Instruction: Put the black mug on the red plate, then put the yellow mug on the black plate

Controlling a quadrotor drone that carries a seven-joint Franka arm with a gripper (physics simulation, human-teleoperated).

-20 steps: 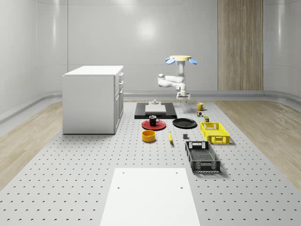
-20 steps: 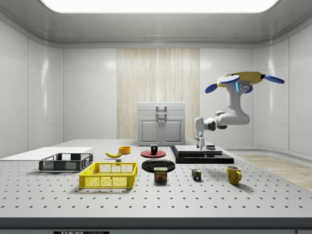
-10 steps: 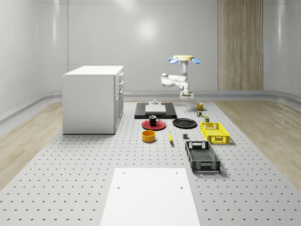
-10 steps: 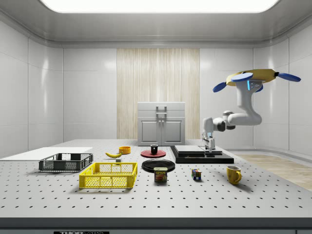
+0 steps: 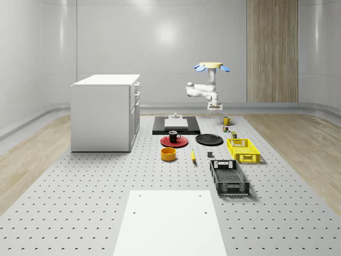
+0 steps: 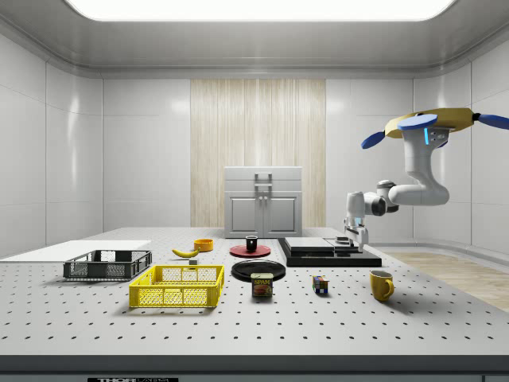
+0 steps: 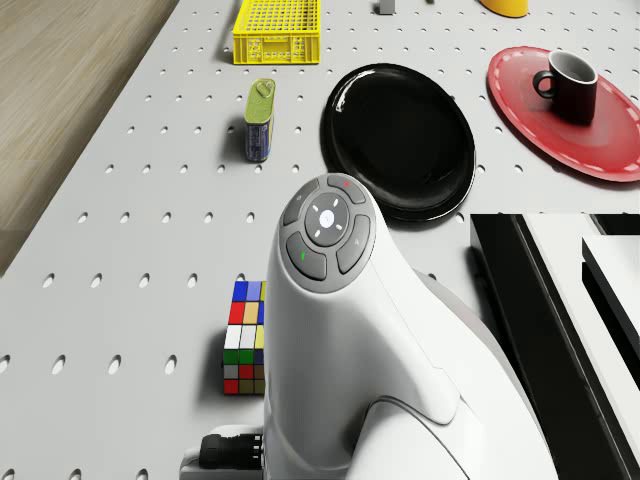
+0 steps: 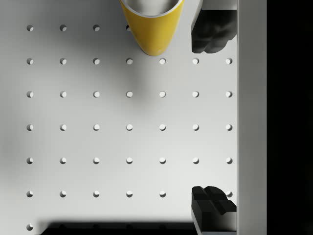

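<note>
The drone (image 6: 433, 123) is being hovered at the side view's upper right, its gripper (image 8: 210, 120) spread wide beside the yellow mug (image 8: 152, 23)

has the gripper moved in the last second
Yes. In the side view the gripper has shifted toward that view's right, along the black platform, closer to the yellow mug. The drone hovers above.
</note>
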